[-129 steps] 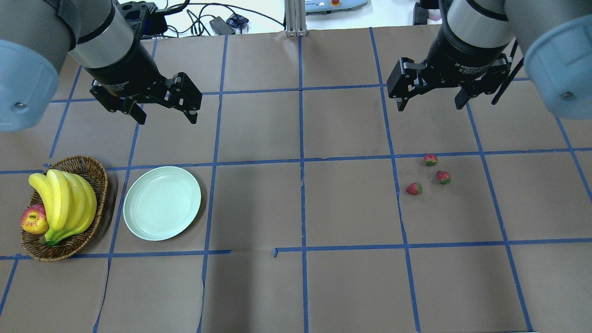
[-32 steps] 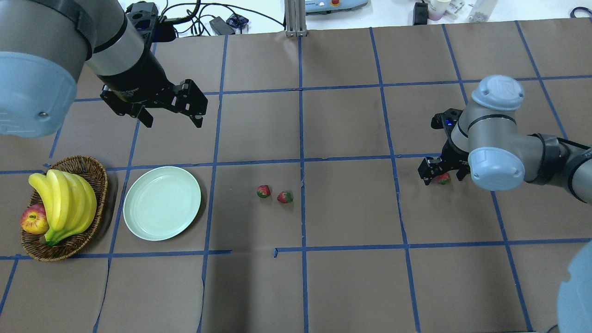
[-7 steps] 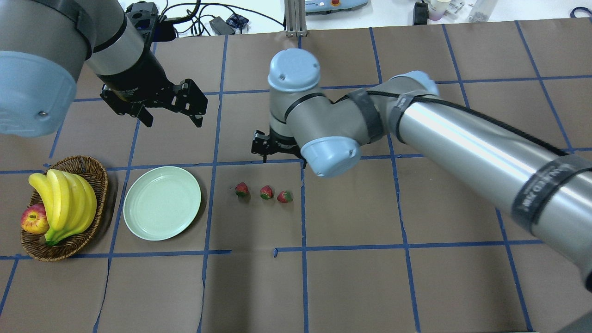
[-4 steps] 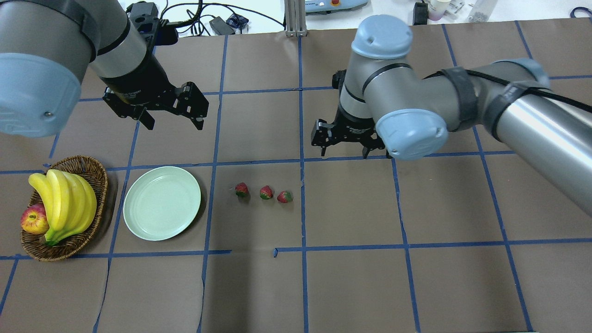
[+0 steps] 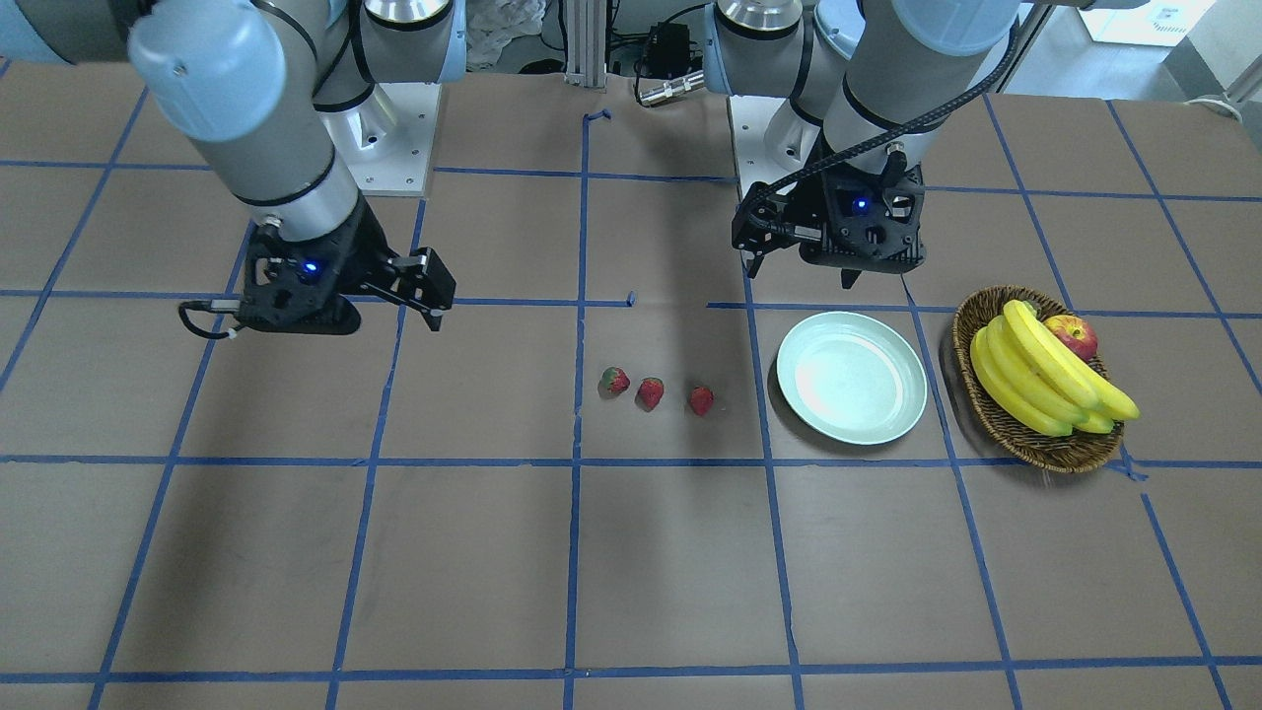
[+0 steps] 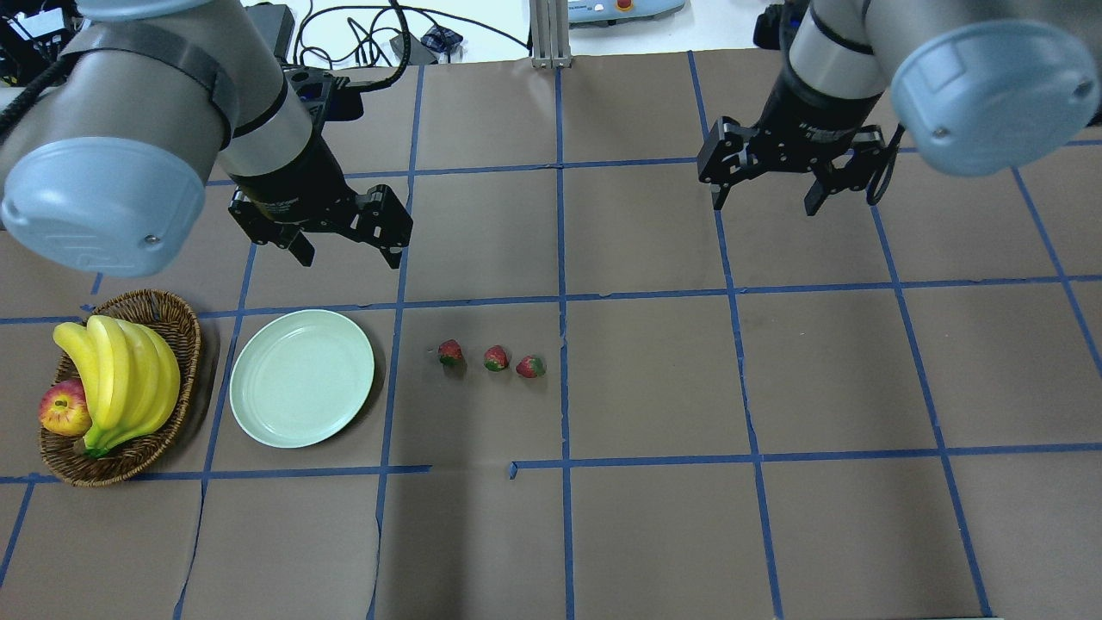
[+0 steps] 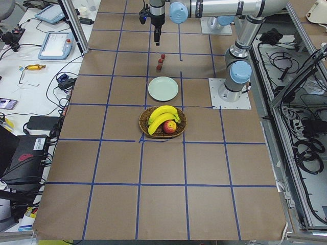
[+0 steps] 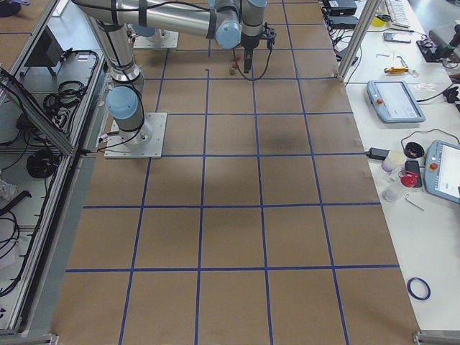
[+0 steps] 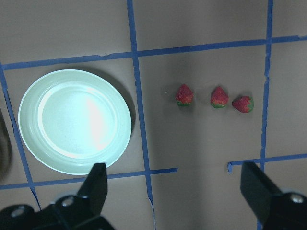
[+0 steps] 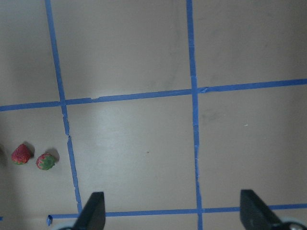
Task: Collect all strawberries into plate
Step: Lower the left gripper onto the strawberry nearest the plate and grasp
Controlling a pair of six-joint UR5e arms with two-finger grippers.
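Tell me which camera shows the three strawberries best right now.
Left wrist-mounted: all three strawberries appear largest, unobstructed, beside the plate. Overhead and front-facing show them small; right wrist catches only two at its edge; side views show tiny specks.

In your right wrist view only two strawberries show, low at the left edge, and the bottom edge cuts the right tool down to its fingers. Your left wrist view crops the left tool the same way, and the basket there is a dark, blurred sliver at the left edge. From overhead, the bananas hide part of the apple. From the ends of the table, the strawberries are mere specks.
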